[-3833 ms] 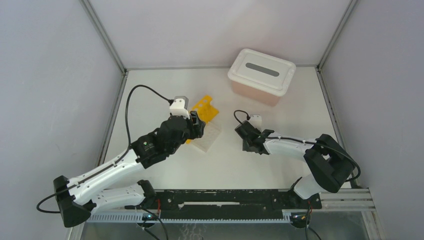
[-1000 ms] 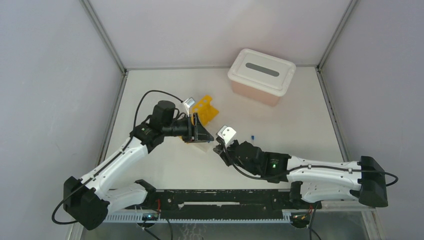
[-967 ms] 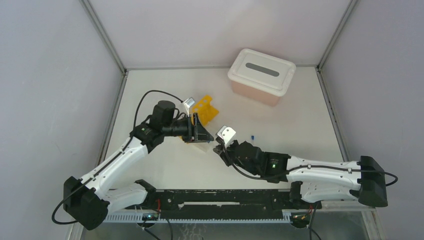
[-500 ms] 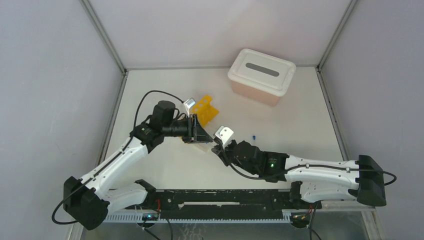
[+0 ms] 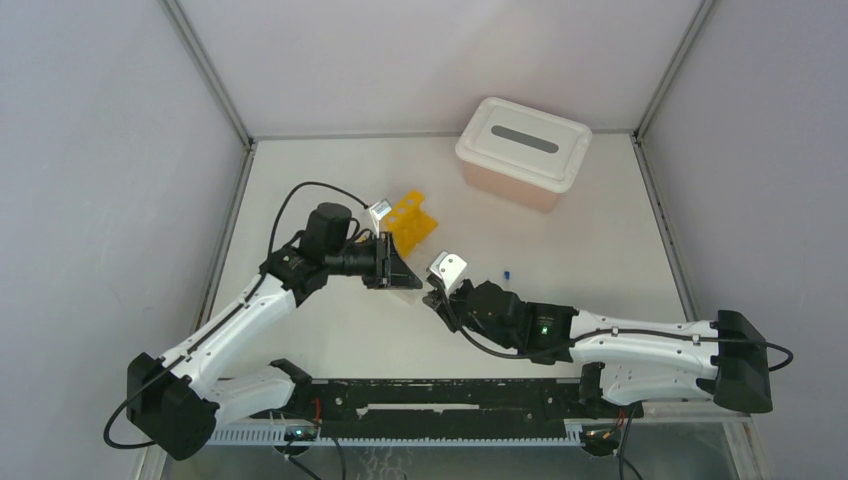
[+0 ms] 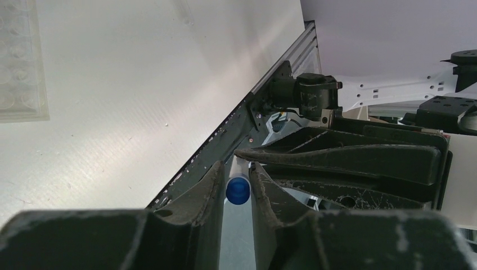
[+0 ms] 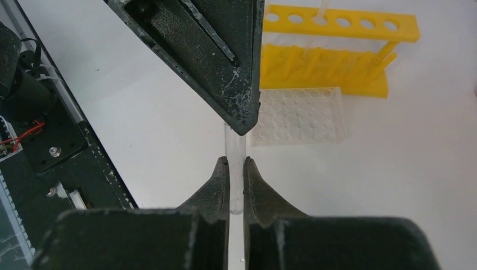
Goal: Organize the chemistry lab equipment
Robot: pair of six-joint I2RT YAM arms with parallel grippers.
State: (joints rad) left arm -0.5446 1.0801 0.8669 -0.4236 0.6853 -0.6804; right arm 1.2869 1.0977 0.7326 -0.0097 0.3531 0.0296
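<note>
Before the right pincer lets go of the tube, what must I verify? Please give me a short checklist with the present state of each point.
1. The right pincer is closed on the clear tube: ok.
2. The tube's blue cap sits between the fingers of the left pincer: ok.
3. The left pincer is pressing firmly on the cap from both sides: cannot tell, as the fingers stand very close to it.
4. The yellow tube rack stands upright and shows free holes: ok.
5. The small clear grid rack lies flat in front of the yellow rack, apart from the tube: ok.
</note>
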